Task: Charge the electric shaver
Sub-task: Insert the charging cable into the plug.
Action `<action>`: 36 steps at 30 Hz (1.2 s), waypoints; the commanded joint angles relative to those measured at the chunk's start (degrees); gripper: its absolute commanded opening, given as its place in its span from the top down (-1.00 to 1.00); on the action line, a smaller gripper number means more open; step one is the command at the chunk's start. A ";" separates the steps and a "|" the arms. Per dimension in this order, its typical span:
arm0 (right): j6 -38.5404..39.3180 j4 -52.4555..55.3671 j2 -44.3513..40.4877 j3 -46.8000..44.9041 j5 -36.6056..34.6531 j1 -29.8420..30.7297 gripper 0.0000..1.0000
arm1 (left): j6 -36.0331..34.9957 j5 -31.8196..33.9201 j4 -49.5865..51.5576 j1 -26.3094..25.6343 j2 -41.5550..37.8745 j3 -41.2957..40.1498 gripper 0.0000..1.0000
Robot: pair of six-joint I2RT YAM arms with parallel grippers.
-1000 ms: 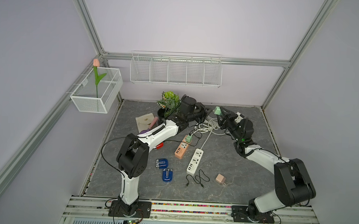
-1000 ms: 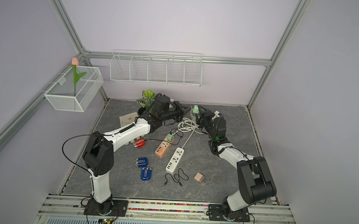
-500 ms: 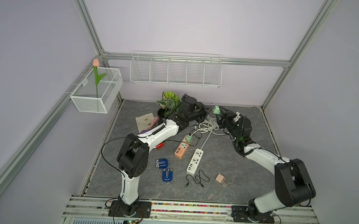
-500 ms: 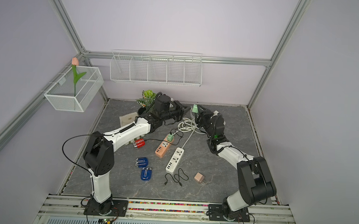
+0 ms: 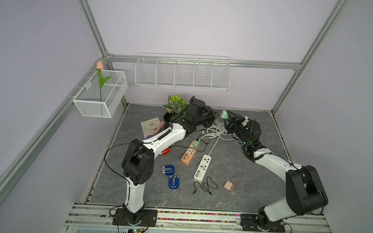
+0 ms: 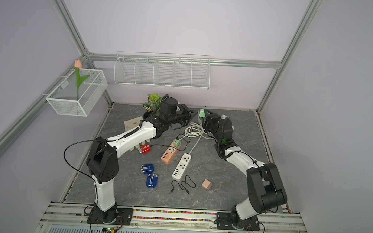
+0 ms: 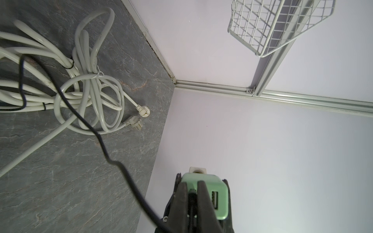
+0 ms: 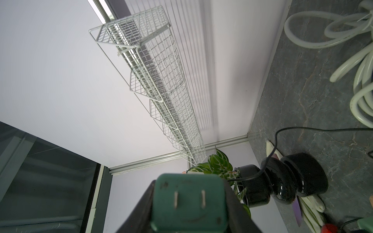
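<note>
**cable plug held against the green adapter at the back of the surface**

at the left, the red shaver (image 6: pixel 144 149) lies on the grey surface (image 6: pixel 221 190) just beside the left forearm. a top view shows it nearly whole, with a black cable (image 7: pixel 105 149) leading away from it. nearer the front lie two blue gadgets (image 5: pixel 168 170) of a similar shape. to their right is an orange power strip (image 5: pixel 188 156) with a small green plug block (image 5: pixel 196 143) seated in it, then a white power strip (image 5: pixel 202 168).

further right, at the back, the left claw (image 7: pixel 192 191) is pinched tight on the black cable's plug end. only the left wrist view shows this. the plug tip sits right against the green adapter (image 7: pixel 219 187), next to an empty usb port. whether it has entered a port i cannot tell.

the right claw (image 8: pixel 188 187) is closed on that adapter's sides and holds it clear of the surface. the right wrist view alone shows its two bare flat prongs. both top views give only a green block between the two claws, near a coil of white cord (image 7: pixel 88 84).

far right, a pink cube (image 5: pixel 229 186) sits near the front.
</note>
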State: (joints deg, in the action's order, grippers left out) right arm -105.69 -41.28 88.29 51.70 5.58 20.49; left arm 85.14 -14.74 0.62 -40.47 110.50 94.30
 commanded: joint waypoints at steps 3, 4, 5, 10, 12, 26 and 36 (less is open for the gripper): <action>-3.21 -5.93 -0.71 4.12 3.73 2.77 0.87 | 1.34 -4.06 0.87 -2.41 3.03 1.68 1.00; -3.21 -5.84 -0.45 4.35 3.80 2.96 0.87 | 1.26 -4.41 1.00 -2.55 3.10 2.06 1.00; -3.20 -5.83 -0.19 4.66 3.91 3.06 0.86 | 1.08 -4.88 1.34 -2.67 3.31 2.60 1.00; -2.82 -4.09 1.02 6.93 5.25 3.60 0.87 | 0.07 -7.03 3.29 -3.38 4.62 5.19 1.00; -2.23 -2.54 1.09 7.76 5.86 3.92 0.86 | -0.74 -7.86 4.71 -3.56 5.12 6.26 1.00; -1.13 3.65 2.52 12.14 9.11 4.98 0.87 | -3.80 -13.54 9.00 -4.79 7.65 9.77 1.00; 0.18 4.88 3.33 13.51 11.14 4.71 0.87 | -4.47 -14.82 10.04 -5.15 7.22 9.87 1.00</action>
State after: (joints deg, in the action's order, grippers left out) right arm -103.28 -28.75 92.90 63.11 4.78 20.78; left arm 82.46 -15.20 7.05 -39.48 115.66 103.85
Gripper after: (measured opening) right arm 0.437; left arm 0.071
